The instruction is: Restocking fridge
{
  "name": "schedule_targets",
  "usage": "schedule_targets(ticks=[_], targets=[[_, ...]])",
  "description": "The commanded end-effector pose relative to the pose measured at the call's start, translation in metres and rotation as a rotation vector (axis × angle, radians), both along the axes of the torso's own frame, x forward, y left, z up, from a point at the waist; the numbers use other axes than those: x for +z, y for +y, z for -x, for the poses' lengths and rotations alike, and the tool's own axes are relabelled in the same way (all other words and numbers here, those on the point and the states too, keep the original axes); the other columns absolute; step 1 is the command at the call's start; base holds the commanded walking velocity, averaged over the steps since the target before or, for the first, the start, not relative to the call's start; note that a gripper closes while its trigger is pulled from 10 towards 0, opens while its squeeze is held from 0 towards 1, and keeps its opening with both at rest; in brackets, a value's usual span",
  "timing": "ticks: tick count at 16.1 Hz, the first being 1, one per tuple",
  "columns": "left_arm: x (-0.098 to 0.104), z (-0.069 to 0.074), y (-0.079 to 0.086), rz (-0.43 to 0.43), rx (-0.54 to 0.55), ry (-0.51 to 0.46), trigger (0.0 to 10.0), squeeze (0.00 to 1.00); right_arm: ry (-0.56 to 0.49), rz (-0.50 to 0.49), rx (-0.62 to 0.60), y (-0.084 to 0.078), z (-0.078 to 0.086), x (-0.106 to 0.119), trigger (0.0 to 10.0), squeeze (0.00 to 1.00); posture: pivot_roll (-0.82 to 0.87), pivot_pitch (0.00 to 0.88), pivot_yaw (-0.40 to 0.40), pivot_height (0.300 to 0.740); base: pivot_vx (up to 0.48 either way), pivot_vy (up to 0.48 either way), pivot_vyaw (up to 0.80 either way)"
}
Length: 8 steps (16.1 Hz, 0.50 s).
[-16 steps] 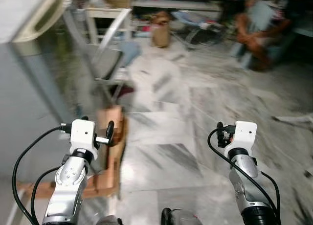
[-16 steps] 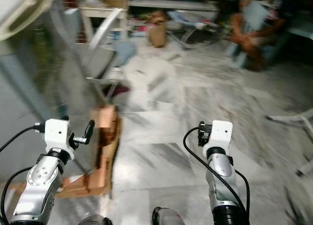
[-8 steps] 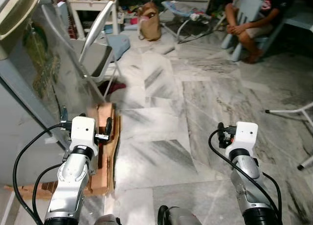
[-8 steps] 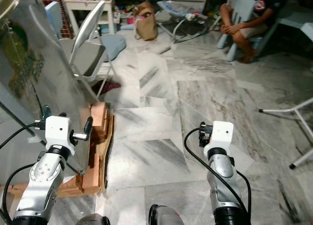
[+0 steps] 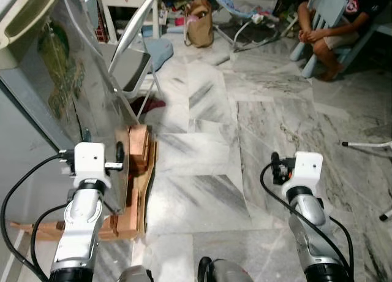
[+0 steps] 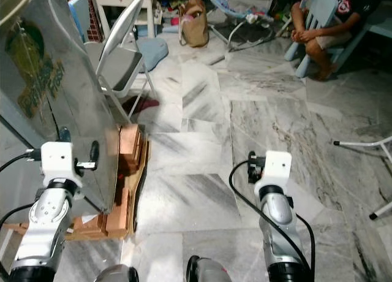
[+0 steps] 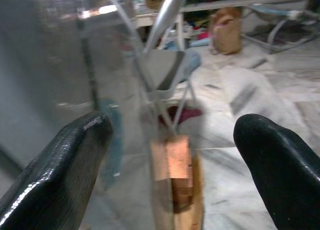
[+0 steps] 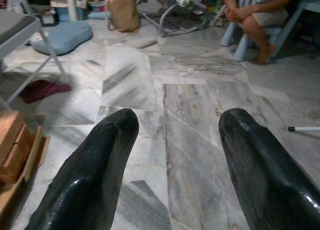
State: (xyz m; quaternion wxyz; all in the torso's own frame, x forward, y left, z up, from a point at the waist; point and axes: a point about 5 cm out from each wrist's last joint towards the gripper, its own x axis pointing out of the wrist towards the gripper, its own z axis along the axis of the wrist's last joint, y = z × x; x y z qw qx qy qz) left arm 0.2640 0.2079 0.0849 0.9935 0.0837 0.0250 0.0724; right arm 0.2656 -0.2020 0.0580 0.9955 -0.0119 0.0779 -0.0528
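Marble floor (image 5: 202, 129), grey-veined, runs through a cluttered room. Left gripper (image 7: 175, 160) is held up with fingers spread and nothing between them, just beside the shiny metal side of the fridge (image 6: 55, 110) at the robot's left. Right gripper (image 8: 172, 155) likewise splayed and bare, over bare tiles. Wooden blocks (image 5: 136, 171) sit at the fridge's base. Further off, a folding chair (image 6: 119, 61), a brown bag (image 5: 199, 29), and a person seated on a blue chair (image 5: 334, 34).
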Motion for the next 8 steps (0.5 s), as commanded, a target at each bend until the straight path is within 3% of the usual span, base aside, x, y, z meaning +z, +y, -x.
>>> schedule_targets(ticks=[1,5,8], targets=[[-0.002,0.0,0.004,0.003,0.039,0.011,10.0,0.0,-0.011,0.005,0.015,0.0,0.001,0.004,10.0,0.0,0.04,0.101,-0.064,0.74,0.0,0.0,0.0],[-0.003,0.0,0.011,0.004,0.09,0.022,10.0,0.0,0.001,0.013,0.013,-0.001,0.004,0.002,10.0,0.0,0.04,0.104,-0.064,0.74,0.0,0.0,0.71],[-0.003,-0.002,0.019,0.009,0.125,0.032,10.0,0.0,0.013,0.01,0.0,-0.002,0.005,0.0,10.0,0.0,0.04,0.106,-0.064,0.74,0.0,0.0,0.0]])
